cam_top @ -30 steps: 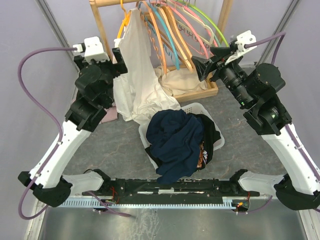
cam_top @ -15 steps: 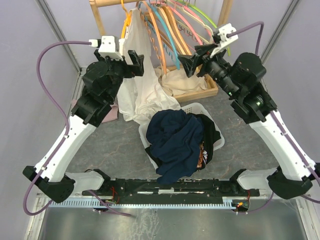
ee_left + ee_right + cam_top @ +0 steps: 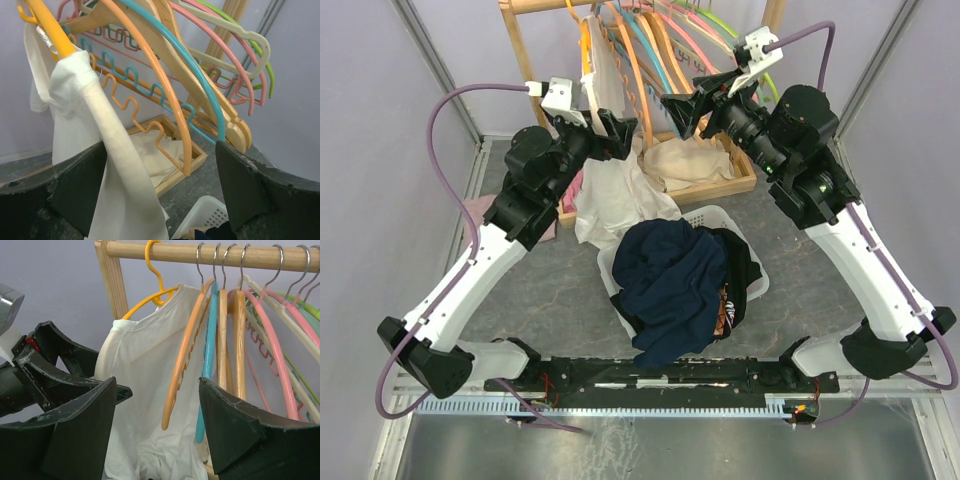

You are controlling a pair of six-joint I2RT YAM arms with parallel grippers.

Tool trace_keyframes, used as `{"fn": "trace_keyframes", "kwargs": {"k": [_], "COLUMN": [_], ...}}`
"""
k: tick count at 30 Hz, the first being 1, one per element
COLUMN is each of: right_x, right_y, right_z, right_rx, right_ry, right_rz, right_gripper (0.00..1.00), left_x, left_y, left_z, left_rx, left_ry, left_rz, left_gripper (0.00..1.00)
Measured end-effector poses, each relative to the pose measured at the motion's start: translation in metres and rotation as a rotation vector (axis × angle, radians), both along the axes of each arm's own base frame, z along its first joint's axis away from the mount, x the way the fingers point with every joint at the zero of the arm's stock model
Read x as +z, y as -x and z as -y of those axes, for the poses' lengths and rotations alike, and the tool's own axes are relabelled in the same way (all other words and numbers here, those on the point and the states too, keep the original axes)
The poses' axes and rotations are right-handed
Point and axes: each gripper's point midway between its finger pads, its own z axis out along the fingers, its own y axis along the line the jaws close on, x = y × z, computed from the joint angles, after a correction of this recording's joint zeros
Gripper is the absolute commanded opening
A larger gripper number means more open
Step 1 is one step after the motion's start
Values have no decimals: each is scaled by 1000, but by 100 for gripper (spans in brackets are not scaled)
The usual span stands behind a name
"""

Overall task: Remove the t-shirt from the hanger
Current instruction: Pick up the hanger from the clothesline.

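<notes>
Finding the white t-shirt draped straight down off the yellow hanger at the rail's left end. Closest to it: left gripper, spread wide, empty, shoulder just ahead-left. Facing from the right, right gripper, also apart, holding nothing.

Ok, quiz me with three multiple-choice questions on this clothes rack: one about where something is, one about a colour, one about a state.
1. Where does the white t-shirt hang?
A) green hanger
B) yellow hanger
C) wooden hanger

2. What colour is the garment on top in the basket?
A) red
B) dark blue
C) yellow

3. How is the left claw?
A) open
B) shut on the t-shirt
C) shut on a hanger

Answers:
1 B, its shoulder drapes over the yellow hanger.
2 B, a dark blue heap fills the basket.
3 A, its fingers stand wide apart.
</notes>
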Motion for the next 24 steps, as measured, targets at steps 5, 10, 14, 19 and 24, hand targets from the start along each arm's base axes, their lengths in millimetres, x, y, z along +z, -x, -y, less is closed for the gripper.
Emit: {"fn": "trace_keyframes", "kwargs": {"k": [5, 10, 14, 19, 24], "right_x": [-3, 2, 6, 5, 7], "right_y": [2, 8, 14, 21, 21], "right_z": [7, 18, 28, 38, 40], "right_rx": [-24, -53, -77, -99, -107], "right_ry": [-1, -8, -12, -11, -8], "right_rz": [-4, 10, 26, 33, 39], "right_gripper": [74, 74, 74, 74, 74], "left_x": [0, -8, -16, -17, -16], "left_y": [-6, -20, -29, -31, -33], "left_z": [10, 27, 36, 39, 45], "left_rx": [-28, -61, -74, -78, -103], "left_ry": [22, 32, 34, 38, 36], "left_rz": [2, -16, -35, -40, -38], "left_gripper": [92, 81, 76, 75, 82]}}
